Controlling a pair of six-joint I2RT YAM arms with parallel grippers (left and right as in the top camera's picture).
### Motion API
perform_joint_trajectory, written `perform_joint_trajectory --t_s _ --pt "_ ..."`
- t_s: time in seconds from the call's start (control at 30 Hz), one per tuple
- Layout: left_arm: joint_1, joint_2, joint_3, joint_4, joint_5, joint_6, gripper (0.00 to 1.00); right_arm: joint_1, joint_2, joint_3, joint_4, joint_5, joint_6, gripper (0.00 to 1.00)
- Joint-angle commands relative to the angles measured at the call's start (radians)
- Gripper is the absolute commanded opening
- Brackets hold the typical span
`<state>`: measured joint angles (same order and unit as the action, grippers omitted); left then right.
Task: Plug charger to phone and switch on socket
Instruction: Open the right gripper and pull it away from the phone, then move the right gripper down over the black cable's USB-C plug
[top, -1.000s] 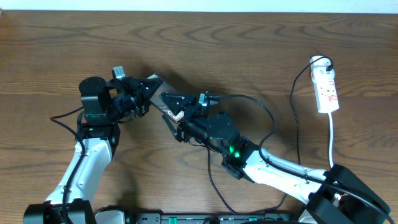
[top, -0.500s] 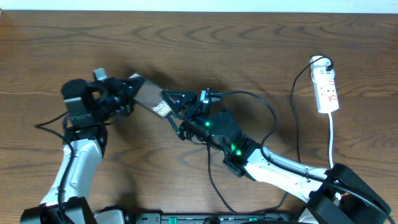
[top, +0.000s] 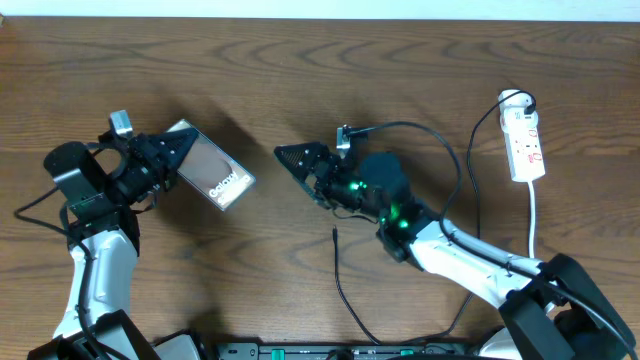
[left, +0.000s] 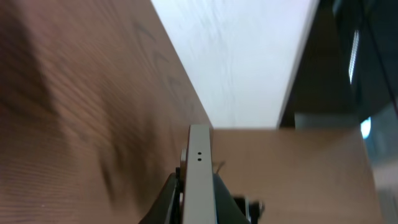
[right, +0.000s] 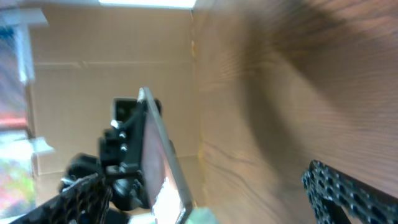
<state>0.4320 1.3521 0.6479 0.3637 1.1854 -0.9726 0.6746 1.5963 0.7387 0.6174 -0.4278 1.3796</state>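
Observation:
In the overhead view my left gripper (top: 162, 152) is shut on one end of the phone (top: 213, 174), a dark slab with white lettering held off the table and tilted. The left wrist view shows the phone's grey edge (left: 200, 177) clamped between my left gripper's (left: 199, 198) fingers. My right gripper (top: 300, 160) stands open and holds nothing, a short gap to the right of the phone. In the right wrist view the phone (right: 157, 152) sits ahead of the right gripper (right: 202, 183). The charger's tip (top: 334, 233) lies loose on the table below the right gripper. The socket (top: 526, 142) lies at the far right.
The charger's thin black cable (top: 343, 292) runs from its tip down to the table's front edge. A black plug (top: 520, 100) sits at the socket's top end, and a white cord (top: 533, 225) trails down from the socket. The table is brown wood (top: 330, 60).
My left arm has swung left, carrying the phone away from the right gripper. The right gripper has shifted slightly right and no longer touches the phone.

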Motion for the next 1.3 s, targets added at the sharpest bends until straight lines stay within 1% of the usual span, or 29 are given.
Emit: perform_joint_trajectory --t_s 0.0,0.1,0.17,0.27,0.4,0.47,0.5,0.57,0.63,0.7,0.83,0.97,1.1,1.27 --pt "0.005 -0.005 0.004 0.018 0.105 0.082 0.07 -0.065 -0.006 0.032 -0.051 -0.176 -0.167 0.99" --pt "0.005 0.001 0.004 0.058 0.105 0.082 0.08 -0.129 -0.007 0.083 -0.162 -0.304 -0.219 0.99" --pt "0.005 0.006 0.004 0.067 0.103 0.082 0.07 -0.157 -0.007 0.126 -0.272 -0.357 -0.263 0.99" --pt "0.005 0.012 0.004 0.068 0.089 0.082 0.07 -0.170 -0.006 0.219 -0.545 -0.362 -0.374 0.99" --pt "0.005 0.019 0.004 0.067 0.087 0.082 0.07 -0.170 -0.006 0.363 -0.938 -0.258 -0.524 0.99" --pt "0.005 0.020 0.004 0.067 0.087 0.082 0.08 -0.170 -0.006 0.425 -1.105 -0.188 -0.565 0.99" --pt "0.005 0.021 0.004 0.067 0.087 0.082 0.08 -0.168 -0.006 0.468 -1.246 -0.118 -0.587 0.99" --pt "0.005 0.021 0.004 0.067 0.087 0.082 0.08 -0.155 -0.006 0.482 -1.381 -0.021 -0.596 0.99" --pt "0.005 0.021 0.004 0.064 0.086 0.082 0.07 -0.134 -0.006 0.477 -1.457 0.058 -0.597 0.99" --pt "0.005 0.021 0.004 0.063 0.087 0.082 0.07 -0.106 -0.006 0.466 -1.498 0.104 -0.596 0.99" --pt "0.005 0.021 0.004 0.063 0.086 0.082 0.08 -0.058 -0.006 0.463 -1.549 0.107 -0.618 0.99" --pt "0.005 0.021 0.004 0.063 0.085 0.082 0.07 -0.018 -0.006 0.463 -1.512 0.104 -0.614 0.99" --pt "0.005 0.021 0.004 0.064 0.079 0.082 0.07 -0.024 -0.002 0.464 -1.574 0.104 -0.573 0.99" --pt "0.006 0.021 0.004 0.065 0.033 0.094 0.07 -0.032 0.036 0.465 -1.624 0.103 -0.565 0.99"
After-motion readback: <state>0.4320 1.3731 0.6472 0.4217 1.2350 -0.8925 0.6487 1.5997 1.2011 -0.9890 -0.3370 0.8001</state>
